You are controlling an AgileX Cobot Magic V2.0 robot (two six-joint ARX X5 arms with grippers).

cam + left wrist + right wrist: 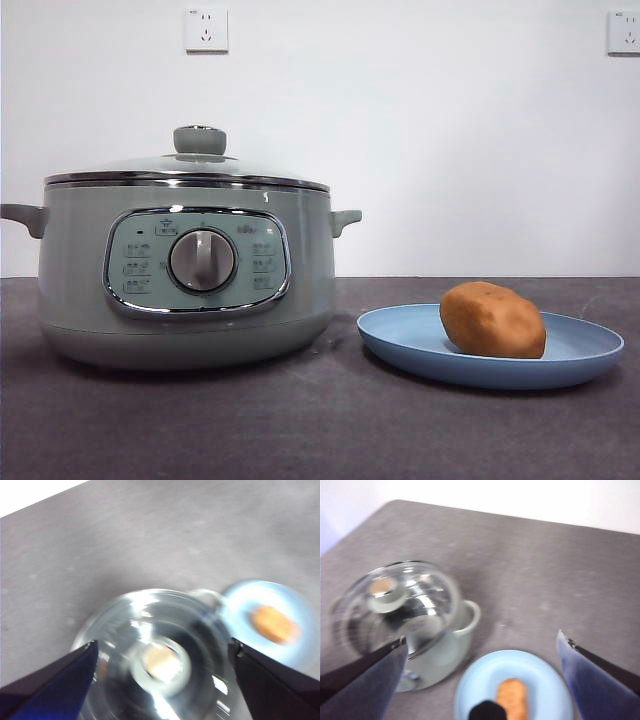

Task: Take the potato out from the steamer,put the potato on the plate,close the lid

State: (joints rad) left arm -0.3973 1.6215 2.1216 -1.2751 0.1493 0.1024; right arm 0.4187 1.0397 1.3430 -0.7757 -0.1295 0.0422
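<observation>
While both end effectors gape empty: lid [190, 168] on steamer [185, 275], potato [493, 320] on plate [590, 352].

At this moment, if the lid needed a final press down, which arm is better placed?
Left. The left gripper is open above the lid with its knob well below the jaws; the right gripper hangs over the plate.

front sharp, evenly lit | wrist views blurred | glare on lid [160, 650]

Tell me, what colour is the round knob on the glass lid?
Pale sage green, the round knob matching the pot; clearest in the front view.
</observation>
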